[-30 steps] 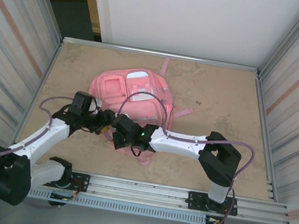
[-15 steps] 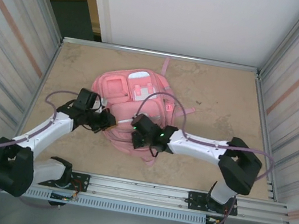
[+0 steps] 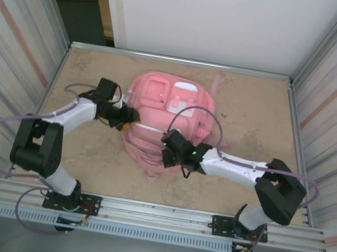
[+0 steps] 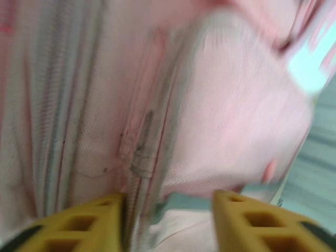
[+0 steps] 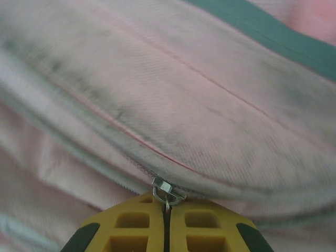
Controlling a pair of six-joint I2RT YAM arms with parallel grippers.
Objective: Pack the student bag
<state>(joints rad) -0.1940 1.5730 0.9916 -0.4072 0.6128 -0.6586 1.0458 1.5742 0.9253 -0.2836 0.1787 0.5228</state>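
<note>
Top cam: student bag (image 3: 158,108) flat on table (image 3: 255,115), nr middle. R wrist cam: right gripper (image 5: 167,202) jaws pinched on zip pull (image 5: 168,190). L wrist cam, blurry: left gripper (image 4: 168,202) jaws apart, straddling zip seam (image 4: 144,136).

Motion blurs everything here. The student bag (image 4: 220,121) lies very close to the lens, soft pink fabric with a stitched seam (image 4: 144,142) running down its middle and a pale bluish-white patch (image 4: 310,73) at the upper right. Along the bottom edge the left jaws stand apart, one yellow finger (image 4: 79,226) on each side of that seam. Whether they touch the cloth cannot be told.
</note>
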